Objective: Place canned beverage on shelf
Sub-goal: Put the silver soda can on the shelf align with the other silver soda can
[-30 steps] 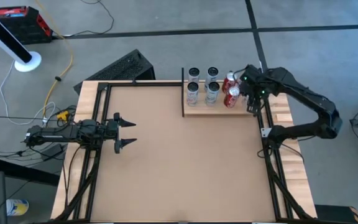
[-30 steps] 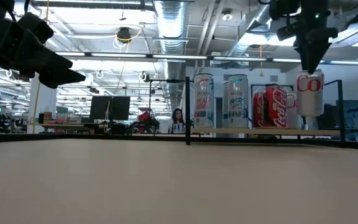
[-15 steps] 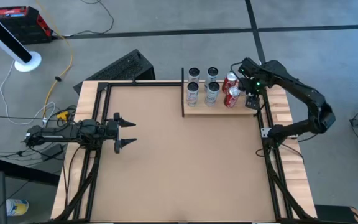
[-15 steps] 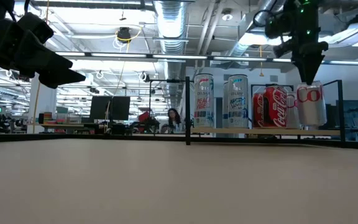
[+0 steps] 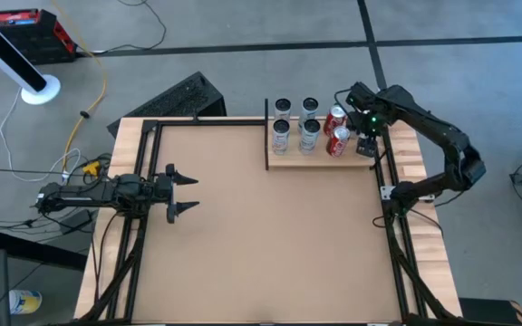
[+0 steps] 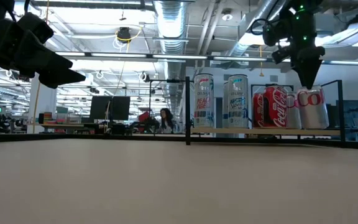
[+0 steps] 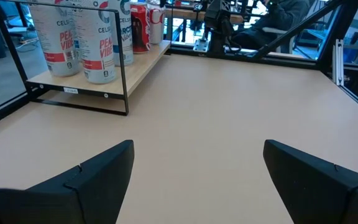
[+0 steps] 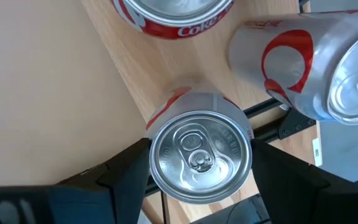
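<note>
Standing on shelf, silver can between right tool fingers (spread, not gripping).

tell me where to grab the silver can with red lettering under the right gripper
Grip the silver can by its upper side wall, coming straight down: it stands upright on the pale wood shelf, and a red cola can close beside it crowds a sideways approach.

**Shelf loaded at the table's far edge**

The brown tabletop carries a pale wooden shelf with a black rail. On it stand four tall white cans, two red Coke cans, and a silver Coke can between the right gripper's fingers.
</note>
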Controlling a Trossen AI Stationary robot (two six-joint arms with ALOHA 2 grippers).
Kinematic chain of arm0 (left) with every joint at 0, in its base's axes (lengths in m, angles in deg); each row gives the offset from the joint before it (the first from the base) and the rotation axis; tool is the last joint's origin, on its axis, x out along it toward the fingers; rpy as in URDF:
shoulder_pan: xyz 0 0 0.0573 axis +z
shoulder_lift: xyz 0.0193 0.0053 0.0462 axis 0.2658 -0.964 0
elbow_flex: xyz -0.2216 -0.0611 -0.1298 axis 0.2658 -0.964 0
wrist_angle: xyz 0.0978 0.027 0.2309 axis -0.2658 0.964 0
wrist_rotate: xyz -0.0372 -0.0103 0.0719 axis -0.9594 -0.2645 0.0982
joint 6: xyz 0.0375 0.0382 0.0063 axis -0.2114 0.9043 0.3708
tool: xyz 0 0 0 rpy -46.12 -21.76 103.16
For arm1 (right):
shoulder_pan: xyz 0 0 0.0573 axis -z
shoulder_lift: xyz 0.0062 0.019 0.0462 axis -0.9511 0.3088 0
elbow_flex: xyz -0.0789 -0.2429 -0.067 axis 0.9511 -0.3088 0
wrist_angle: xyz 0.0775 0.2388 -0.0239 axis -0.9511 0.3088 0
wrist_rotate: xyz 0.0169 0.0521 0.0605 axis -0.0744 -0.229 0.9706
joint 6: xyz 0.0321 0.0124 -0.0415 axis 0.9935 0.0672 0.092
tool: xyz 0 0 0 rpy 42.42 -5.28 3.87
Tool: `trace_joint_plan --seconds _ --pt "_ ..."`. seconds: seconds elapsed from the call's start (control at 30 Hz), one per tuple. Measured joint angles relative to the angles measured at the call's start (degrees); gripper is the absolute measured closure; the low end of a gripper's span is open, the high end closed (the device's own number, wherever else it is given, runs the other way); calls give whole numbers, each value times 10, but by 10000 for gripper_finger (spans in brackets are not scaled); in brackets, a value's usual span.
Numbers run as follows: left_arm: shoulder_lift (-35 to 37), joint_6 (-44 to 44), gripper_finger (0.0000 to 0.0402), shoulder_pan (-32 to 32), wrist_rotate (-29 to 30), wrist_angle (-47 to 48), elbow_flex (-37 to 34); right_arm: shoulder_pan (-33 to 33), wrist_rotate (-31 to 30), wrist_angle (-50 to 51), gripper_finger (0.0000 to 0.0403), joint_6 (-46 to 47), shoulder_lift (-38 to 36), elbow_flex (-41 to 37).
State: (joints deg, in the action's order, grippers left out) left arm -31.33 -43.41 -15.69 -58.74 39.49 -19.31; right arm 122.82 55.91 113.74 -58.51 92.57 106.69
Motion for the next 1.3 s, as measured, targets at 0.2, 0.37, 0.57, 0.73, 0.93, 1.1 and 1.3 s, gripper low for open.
trace_joint_plan --seconds 0.2,0.37,0.57,0.73,0.93,1.1,1.3 --pt "0 0 59 0 0 0 0 0 25 -6 119 1 -6 -1" --pt "0 0 59 0 0 0 0 0 32 -15 118 0 -10 -1" --pt "0 0 59 0 0 0 0 0 31 -20 118 0 -10 -1" --pt "0 0 59 0 0 0 0 0 29 -22 117 0 -10 -2" --pt "0 0 59 0 0 0 0 0 28 -22 117 1 -10 -2" --pt "0 0 59 0 0 0 0 0 28 -22 117 1 -10 -2" --pt "0 0 59 0 0 0 0 0 28 -23 117 1 -10 -2"
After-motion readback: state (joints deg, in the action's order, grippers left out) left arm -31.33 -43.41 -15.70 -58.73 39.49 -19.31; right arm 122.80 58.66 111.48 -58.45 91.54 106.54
